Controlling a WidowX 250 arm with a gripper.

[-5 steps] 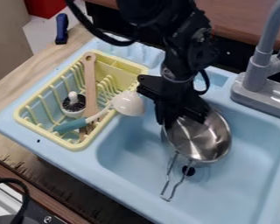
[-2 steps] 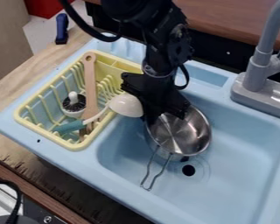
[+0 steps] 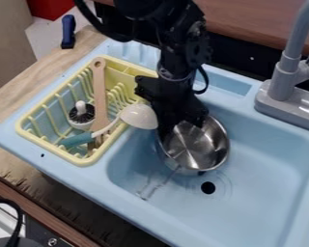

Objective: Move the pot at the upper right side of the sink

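The black gripper (image 3: 175, 126) points down over the upper left part of the sink (image 3: 267, 159), shut on the near-arm rim of the metal pot (image 3: 197, 147). The shiny pot has its opening facing up and its wire handle stretches toward the lower left, blurred. The gripper covers the pot's upper left rim. I cannot tell whether the pot's base touches the sink floor. The round black drain (image 3: 208, 187) lies just below the pot.
Left of the pot stands a yellow dish rack (image 3: 60, 153) with a wooden utensil (image 3: 100, 91) and a white brush. A ladle's white bowl (image 3: 139, 116) sticks out beside the gripper. The grey faucet (image 3: 286, 79) rises at the upper right.
The pot and gripper have moved left together, away from the sink's middle. In the last half second the pot's handle has swung further to the left.
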